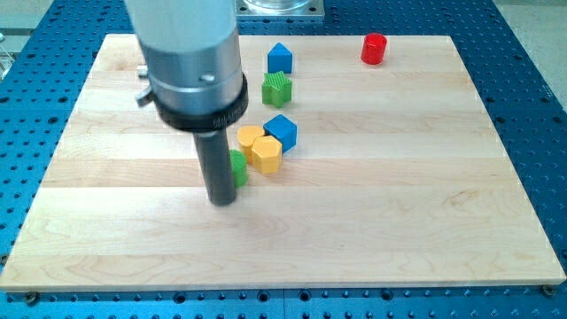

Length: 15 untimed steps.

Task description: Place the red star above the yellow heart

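Fingers do not exist on this rod; my tip [221,200] touches the green block [238,167], just left of the yellow hexagon block [266,152] on the desk [399,204].

Bright, even light falls from overhead, with no harsh glare. The wooden board [372,177] looks pale and a little washed out. My tip [222,200] casts only a faint, soft shadow right at its base. The blocks beside it are fairly sharp; the grey housing [190,53] above it looks slightly soft.
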Available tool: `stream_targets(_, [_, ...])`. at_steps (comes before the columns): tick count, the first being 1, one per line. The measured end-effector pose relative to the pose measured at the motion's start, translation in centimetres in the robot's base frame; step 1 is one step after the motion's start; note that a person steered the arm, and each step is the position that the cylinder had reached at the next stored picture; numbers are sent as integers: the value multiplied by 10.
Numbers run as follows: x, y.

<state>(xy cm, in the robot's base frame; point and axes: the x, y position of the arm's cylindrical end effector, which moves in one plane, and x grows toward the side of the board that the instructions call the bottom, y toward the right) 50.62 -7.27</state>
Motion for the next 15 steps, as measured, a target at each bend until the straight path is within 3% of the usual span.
stream_targets(1, [-7,0])
stream_targets(2, [23,-41])
stream_targets(4, [31,-96])
stream_targets(9, [26,-105])
stream_targets(10, [-52,-140])
stream_targets(11, [-98,-158])
stream_targets(14, [-120,-130])
stream_targets(15, [-187,-163])
